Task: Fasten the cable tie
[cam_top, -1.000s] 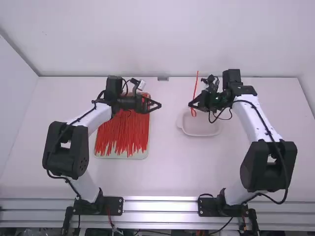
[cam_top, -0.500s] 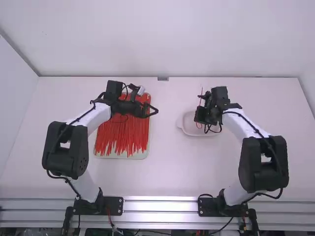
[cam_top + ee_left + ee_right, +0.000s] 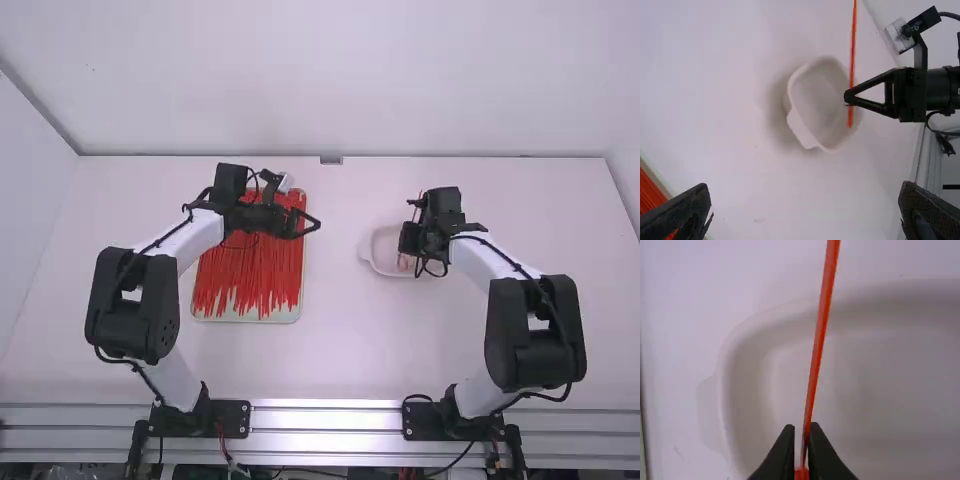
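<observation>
Since cable tie (image 3: 817, 355) is pinched upright by right fingers (image 3: 790, 447), just starting to open, low end over bowl (image 3: 792, 117), drop-off seems meant imo. Tie best lowered and tipped flat before release, else it gets flicked out. Slightly farther back, left fingers (image 3: 305, 222) spread wide, nothing held, over tray (image 3: 245, 318) of spare ties (image 3: 250, 275).

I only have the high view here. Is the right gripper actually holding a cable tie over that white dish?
Observer: Yes. In the right wrist view the right gripper is just starting to open around a red cable tie.
Operator: Where exactly?
Observer: The left wrist view shows it running above the rim of the white dish on that gripper's side. Whether they touch, I cannot tell.
Operator: And the other arm?
Observer: The left gripper is open, fingers wide apart, empty.
</observation>
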You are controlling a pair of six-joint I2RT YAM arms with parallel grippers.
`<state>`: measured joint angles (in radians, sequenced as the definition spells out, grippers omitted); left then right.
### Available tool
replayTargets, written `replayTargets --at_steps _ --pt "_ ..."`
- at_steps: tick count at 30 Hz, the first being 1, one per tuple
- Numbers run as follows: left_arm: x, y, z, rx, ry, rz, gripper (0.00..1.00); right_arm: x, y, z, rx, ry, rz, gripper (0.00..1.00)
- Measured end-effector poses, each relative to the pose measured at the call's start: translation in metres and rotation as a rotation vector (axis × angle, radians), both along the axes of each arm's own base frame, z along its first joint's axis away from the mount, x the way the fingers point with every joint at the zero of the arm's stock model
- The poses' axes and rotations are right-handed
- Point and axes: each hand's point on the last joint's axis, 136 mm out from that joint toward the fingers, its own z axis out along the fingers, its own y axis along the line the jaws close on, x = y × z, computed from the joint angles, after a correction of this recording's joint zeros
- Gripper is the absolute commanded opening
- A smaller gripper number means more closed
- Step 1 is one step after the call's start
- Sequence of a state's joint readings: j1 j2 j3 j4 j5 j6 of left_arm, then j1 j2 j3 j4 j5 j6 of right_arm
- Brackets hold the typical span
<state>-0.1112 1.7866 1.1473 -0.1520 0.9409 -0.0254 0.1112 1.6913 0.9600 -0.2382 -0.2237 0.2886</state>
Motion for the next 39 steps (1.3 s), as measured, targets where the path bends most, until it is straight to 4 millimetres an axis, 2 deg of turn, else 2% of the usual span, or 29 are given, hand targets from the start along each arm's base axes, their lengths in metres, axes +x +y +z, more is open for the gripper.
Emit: replayTargets --at_steps 1,2,6,12,14,19,23,26,32,36,39 --pt "0.001 0.0 0.0 0.0 -0.004 0.0 0.99 0.001 0.0 0.001 -0.002 -0.006 -0.001 0.22" --pt "0.001 0.0 0.001 -0.001 -0.006 0.0 0.99 0.002 -0.001 0.001 -0.001 -0.006 -0.007 0.99" --pt "0.001 0.0 0.001 -0.001 -0.007 0.0 0.99 -0.001 -0.002 -0.001 -0.009 0.004 -0.006 0.99" --pt "-0.004 0.001 0.0 0.005 0.041 0.001 0.99 -0.028 -0.005 -0.007 -0.027 0.147 -0.003 0.99" --pt "-0.004 0.002 0.003 0.007 0.058 0.004 0.99 -0.03 -0.005 -0.004 -0.03 0.164 -0.003 0.99" --pt "0.004 0.018 0.022 0.013 0.088 0.037 0.99 -0.033 -0.006 0.014 -0.038 0.212 0.003 0.99" --pt "0.005 0.026 0.029 0.027 0.091 0.036 0.99 -0.035 0.001 0.02 -0.038 0.206 0.026 0.99" --pt "0.003 0.028 0.029 0.048 0.1 0.038 0.99 -0.038 0.01 0.033 -0.043 0.171 0.053 0.99" --pt "0.001 0.031 0.025 0.077 0.118 0.049 0.99 -0.049 0.021 0.075 -0.081 0.064 0.087 0.99" --pt "-0.001 0.032 0.024 0.081 0.132 0.051 0.99 -0.055 0.02 0.085 -0.102 0.043 0.082 0.99" --pt "-0.001 0.032 0.023 0.082 0.135 0.052 0.97 -0.057 0.017 0.085 -0.119 0.05 0.077 0.97"
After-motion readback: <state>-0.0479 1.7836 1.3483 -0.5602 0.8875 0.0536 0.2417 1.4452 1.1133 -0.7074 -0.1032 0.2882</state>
